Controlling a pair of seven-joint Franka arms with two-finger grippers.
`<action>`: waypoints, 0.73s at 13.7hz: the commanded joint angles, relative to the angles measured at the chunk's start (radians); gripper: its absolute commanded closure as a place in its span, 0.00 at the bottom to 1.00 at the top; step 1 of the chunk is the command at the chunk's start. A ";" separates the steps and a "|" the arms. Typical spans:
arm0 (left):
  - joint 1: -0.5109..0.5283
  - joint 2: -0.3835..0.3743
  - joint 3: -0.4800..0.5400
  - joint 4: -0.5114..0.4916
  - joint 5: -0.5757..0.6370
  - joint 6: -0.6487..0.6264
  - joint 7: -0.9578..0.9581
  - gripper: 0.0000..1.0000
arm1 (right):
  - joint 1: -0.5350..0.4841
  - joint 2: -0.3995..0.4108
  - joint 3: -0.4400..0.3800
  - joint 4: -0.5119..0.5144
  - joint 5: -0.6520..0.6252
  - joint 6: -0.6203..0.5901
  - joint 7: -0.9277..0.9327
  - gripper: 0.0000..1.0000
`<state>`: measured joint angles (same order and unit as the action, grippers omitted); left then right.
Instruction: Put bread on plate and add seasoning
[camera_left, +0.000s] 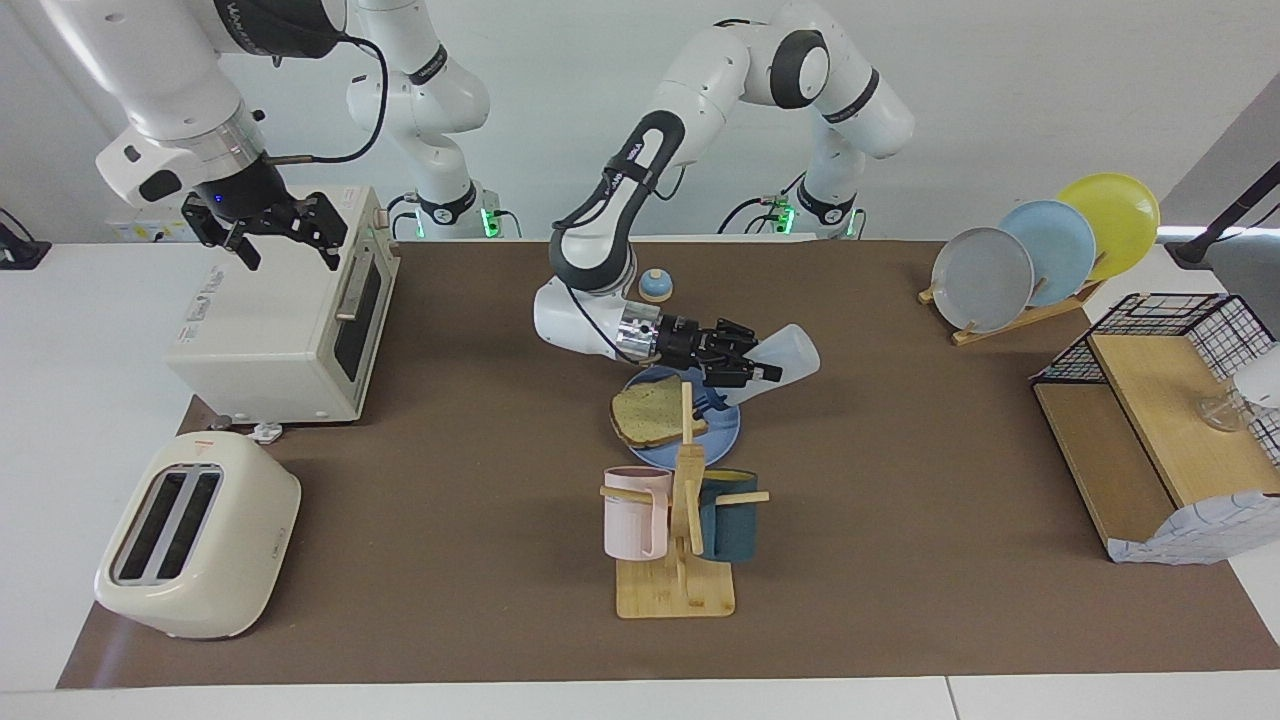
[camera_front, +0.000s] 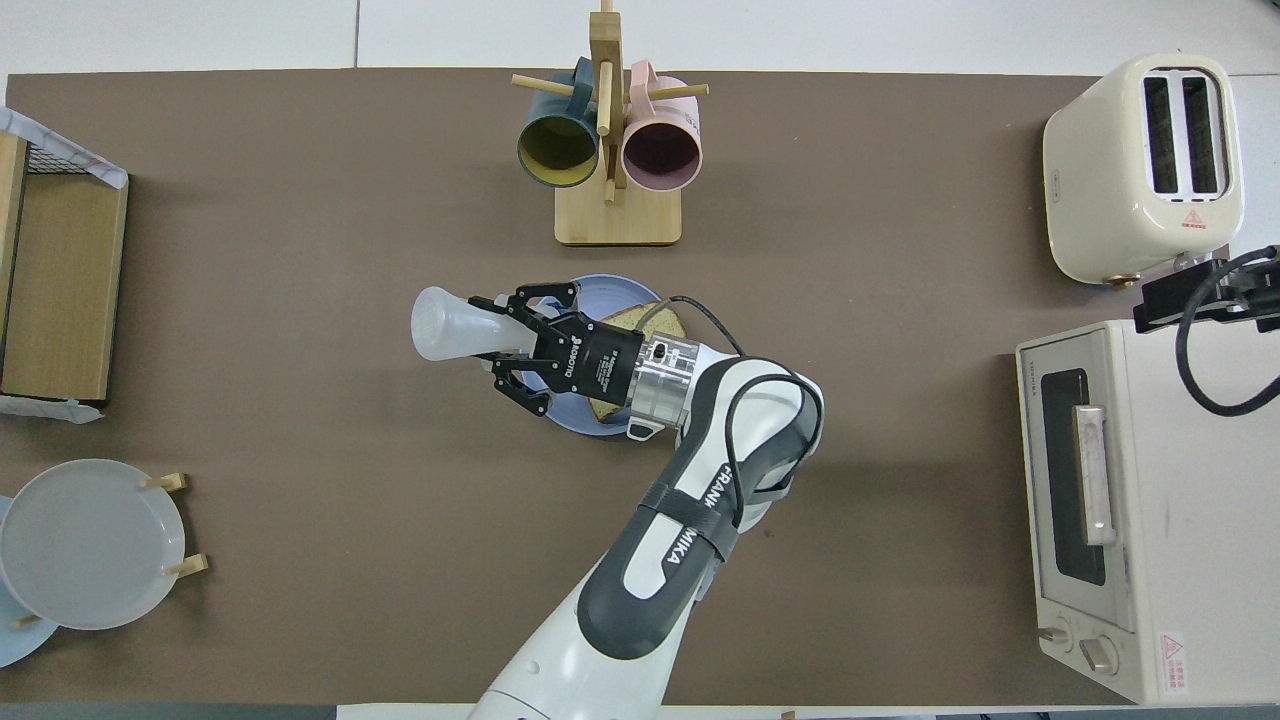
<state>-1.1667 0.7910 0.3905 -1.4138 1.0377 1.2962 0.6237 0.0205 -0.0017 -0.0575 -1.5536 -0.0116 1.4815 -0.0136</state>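
You see the plate (camera_left: 728, 430) lying flat on the brown tabletop (camera_left: 900, 560), and everything else can be placed from it. The bread (camera_left: 650, 414) rests on the plate, on the half toward the right arm's end of the tabletop. Your left pincer (camera_left: 752, 368) hangs in the air over the plate's rim, on the side toward the left arm's end, clamped tight on the seasoning (camera_left: 788, 354). The bottle is tipped well over: its dark cap points down at the plate, while its pale body sticks up and out past the rim toward the left arm's end. In the overhead view the same pincer (camera_front: 508, 347) covers part of the plate (camera_front: 600, 292) and the bread (camera_front: 650, 320), with the seasoning (camera_front: 450, 328) jutting out over bare tabletop. The mug rack (camera_left: 680, 560), carrying a pink mug (camera_left: 634, 512) and a dark teal mug (camera_left: 730, 520), stands just beside the plate, farther from the robots. A small blue-domed bell (camera_left: 655, 285) sits nearer to the robots than the plate. Your right pincer (camera_left: 268, 228) waits well apart from the plate, raised over the toaster oven (camera_left: 280, 320) at the right arm's end, with its fingers spread wide and nothing between them.
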 joint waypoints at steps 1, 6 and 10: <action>0.022 0.016 0.004 0.009 0.030 0.040 0.007 1.00 | -0.007 -0.006 0.005 -0.014 -0.002 0.022 -0.023 0.00; -0.007 0.016 0.005 -0.008 0.030 0.029 0.007 1.00 | -0.002 -0.007 0.007 -0.014 -0.002 0.022 -0.023 0.00; -0.091 0.002 0.004 -0.068 0.027 -0.004 0.007 1.00 | -0.002 -0.007 0.007 -0.014 -0.002 0.022 -0.023 0.00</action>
<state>-1.1976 0.8003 0.3826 -1.4333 1.0493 1.3180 0.6271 0.0231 -0.0017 -0.0555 -1.5536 -0.0116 1.4815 -0.0136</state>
